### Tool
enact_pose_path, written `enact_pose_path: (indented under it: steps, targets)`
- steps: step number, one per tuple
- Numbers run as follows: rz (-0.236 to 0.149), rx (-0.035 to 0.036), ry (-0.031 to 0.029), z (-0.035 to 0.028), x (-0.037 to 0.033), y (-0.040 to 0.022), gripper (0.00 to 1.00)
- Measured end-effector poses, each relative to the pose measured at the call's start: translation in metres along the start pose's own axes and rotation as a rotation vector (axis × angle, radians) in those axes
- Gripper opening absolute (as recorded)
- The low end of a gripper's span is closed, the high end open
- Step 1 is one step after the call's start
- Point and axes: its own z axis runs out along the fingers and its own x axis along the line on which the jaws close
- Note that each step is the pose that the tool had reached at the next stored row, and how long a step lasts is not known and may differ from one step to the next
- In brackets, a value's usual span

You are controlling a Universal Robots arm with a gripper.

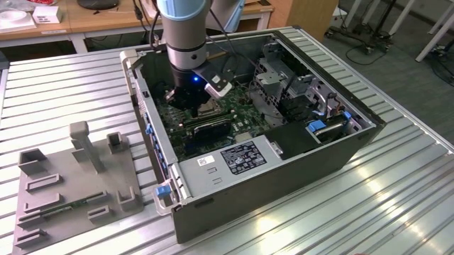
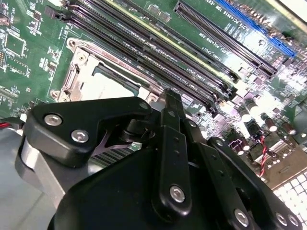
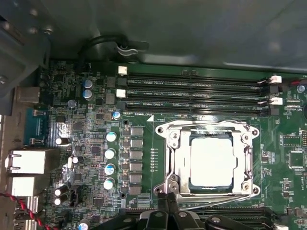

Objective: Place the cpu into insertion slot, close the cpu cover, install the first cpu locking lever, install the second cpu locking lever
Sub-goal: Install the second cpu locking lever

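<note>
The cpu (image 3: 213,160), a pale square chip, lies flat in the socket on the green motherboard. The silver cpu cover (image 3: 175,158) lies down around it, framing the chip in its window. A thin metal lever rod (image 3: 216,194) runs along the socket edge nearest my gripper. My gripper (image 3: 168,197) is shut, its black tips together at the socket's corner, right by that rod; whether they touch it I cannot tell. In the second wrist view the gripper (image 2: 171,95) reaches the socket rim beside the cpu (image 2: 108,86). In the exterior view the gripper (image 1: 190,105) hangs low inside the case beside the socket (image 1: 208,110).
Long black memory slots (image 3: 196,91) run beside the socket. Capacitors (image 3: 110,160) stand on its other side. The open computer case (image 1: 152,138) walls in the arm, with a drive cage (image 1: 273,79) and power supply (image 1: 234,159) close by. A grey fixture plate (image 1: 71,186) lies on the table at the exterior view's left.
</note>
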Motion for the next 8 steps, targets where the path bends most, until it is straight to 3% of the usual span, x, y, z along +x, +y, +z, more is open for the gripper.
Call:
enact_pose_path:
  steps: [8]
  targets:
    - [0.002, 0.0002, 0.0003, 0.0024, -0.0005, -0.0002, 0.11]
